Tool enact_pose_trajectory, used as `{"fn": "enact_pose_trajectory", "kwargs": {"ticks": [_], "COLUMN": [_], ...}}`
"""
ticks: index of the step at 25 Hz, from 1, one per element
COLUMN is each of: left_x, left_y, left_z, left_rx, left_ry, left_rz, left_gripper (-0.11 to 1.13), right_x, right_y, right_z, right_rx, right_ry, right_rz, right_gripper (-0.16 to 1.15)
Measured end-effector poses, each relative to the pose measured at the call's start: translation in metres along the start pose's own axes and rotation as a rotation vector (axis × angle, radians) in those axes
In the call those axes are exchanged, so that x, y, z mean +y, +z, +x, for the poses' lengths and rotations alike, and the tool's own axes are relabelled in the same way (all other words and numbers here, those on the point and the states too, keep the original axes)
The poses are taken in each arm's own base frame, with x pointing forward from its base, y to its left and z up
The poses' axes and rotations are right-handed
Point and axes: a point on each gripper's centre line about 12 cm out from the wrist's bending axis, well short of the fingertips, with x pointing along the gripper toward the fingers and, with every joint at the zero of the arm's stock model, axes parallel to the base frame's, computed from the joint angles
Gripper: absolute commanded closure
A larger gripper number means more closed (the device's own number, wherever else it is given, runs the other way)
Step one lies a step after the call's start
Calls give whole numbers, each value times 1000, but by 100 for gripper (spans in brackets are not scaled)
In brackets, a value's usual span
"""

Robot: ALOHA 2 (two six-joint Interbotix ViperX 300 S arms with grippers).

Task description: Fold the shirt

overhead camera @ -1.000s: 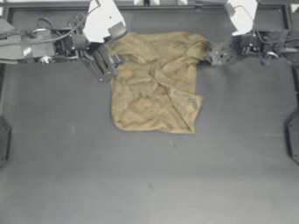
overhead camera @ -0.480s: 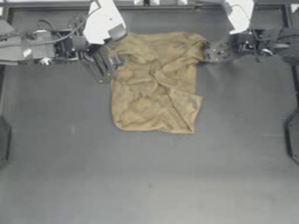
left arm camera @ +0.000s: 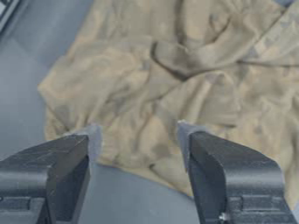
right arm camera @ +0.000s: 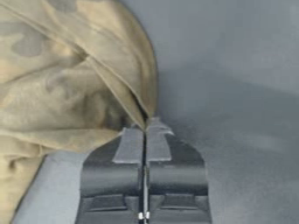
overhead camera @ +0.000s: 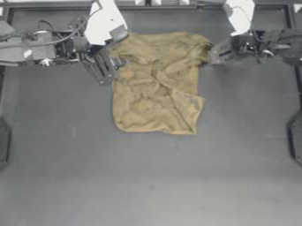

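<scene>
Both grippers sit at the far corners of the shirt (overhead camera: 158,84), which lies crumpled and roughly flat on the dark table (overhead camera: 147,176). The left gripper (overhead camera: 105,67) hovers at the shirt's left edge with jaws spread apart and nothing between them. The right gripper (overhead camera: 217,54) is clenched, pinching the cloth's right corner.

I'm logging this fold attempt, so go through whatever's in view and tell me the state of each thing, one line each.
shirt: lying crumpled and partly folded on the table, not neatly folded.
left gripper: open, at the shirt's left edge, jaws over the cloth.
right gripper: shut, tips at the shirt's right edge; it pinches cloth.
table: dark, carrying the shirt near its far edge.
</scene>
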Motion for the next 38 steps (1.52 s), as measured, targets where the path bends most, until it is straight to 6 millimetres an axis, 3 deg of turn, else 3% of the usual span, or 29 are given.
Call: {"fn": "enact_pose_trajectory", "kwargs": {"ticks": [9,16,22,32,35,38], "left_x": [1,5,7,6,6,6], "left_y": [-5,-6,-15,-21,-21,-21], "left_z": [1,-23,-34,-36,-35,-36], "left_rx": [12,-33,-57,-77,-77,-79], "left_ry": [2,-3,-12,-31,-31,-31], "left_rz": [2,-11,-26,-31,-30,-29], "left_gripper": [14,14,14,14,14,13], "right_x": [34,74,96,127,133,136], "right_y": [25,50,61,74,74,73], "right_z": [-29,-46,-34,-7,-1,2], "right_rx": [-67,-134,-132,-127,-126,-131], "right_ry": [26,90,106,130,137,149], "right_rz": [-79,-120,-125,-135,-154,-162], "right_gripper": [92,92,92,90,79,47]}}
